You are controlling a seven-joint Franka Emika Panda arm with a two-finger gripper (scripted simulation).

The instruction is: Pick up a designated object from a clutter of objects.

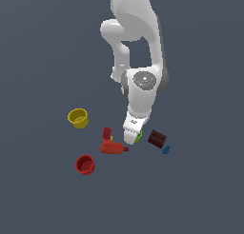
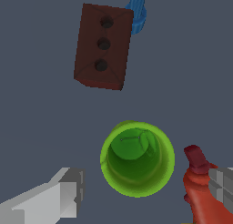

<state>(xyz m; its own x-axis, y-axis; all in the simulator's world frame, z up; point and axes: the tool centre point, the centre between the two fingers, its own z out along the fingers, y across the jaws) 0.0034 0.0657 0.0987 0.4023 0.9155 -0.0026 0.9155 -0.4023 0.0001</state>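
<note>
Claw (image 2: 145, 191) spread wide, straddling green cup (image 2: 137, 158). Best lowered straight and centred, keeping clear of red drill toy (image 2: 200, 191) beside one finger.

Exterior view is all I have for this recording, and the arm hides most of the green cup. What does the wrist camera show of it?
Observer: The green cup stands upright, mouth open toward the camera, with nothing inside it.
Operator: Is the gripper around it?
Observer: The gripper is open, one finger on each side of the cup, and neither touches it.
Operator: Anything crowding it?
Observer: The red drill toy lies right beside the far finger, close to the cup's rim.
Operator: And the brown box?
Observer: The brown box lies apart from the cup, three round holes in its top face, and the blue piece is at its far corner.
</note>
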